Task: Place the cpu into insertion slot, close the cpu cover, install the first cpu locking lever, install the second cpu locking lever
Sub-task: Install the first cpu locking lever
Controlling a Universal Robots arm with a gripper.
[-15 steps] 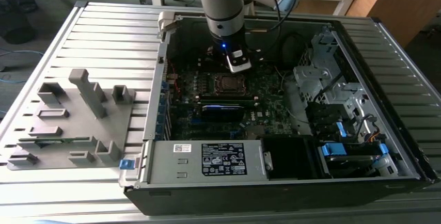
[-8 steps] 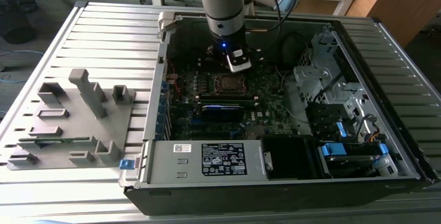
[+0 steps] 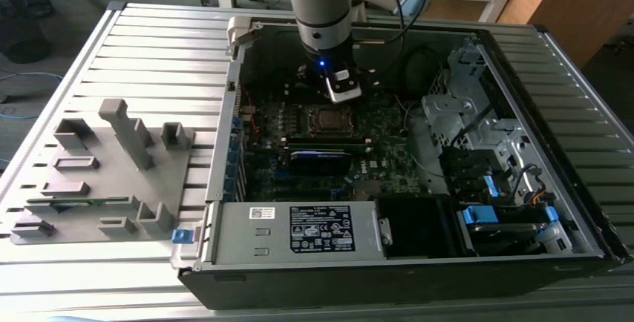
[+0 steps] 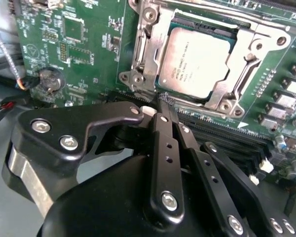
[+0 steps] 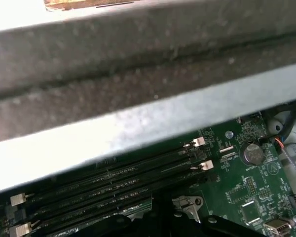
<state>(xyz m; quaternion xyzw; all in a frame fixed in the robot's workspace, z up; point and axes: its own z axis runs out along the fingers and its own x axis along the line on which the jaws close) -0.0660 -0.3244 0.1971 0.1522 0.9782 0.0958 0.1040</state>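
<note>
In the exterior view the arm reaches down into an open computer case (image 3: 495,136) lying on a slatted table (image 3: 119,47), with the gripper (image 3: 343,93) hanging just above the green board, close beside the socket (image 3: 326,119). In the second wrist view the chip (image 4: 196,60) lies flat in the socket (image 4: 237,30), its silver top showing, and the metal cover (image 4: 150,47) is down around it, framing it on all sides. The black fingers (image 4: 164,133) are drawn together into a narrow point with nothing between them, their tips just beside the edge of the cover. In the first wrist view, long black memory slots (image 5: 113,180) run across the board.
</note>
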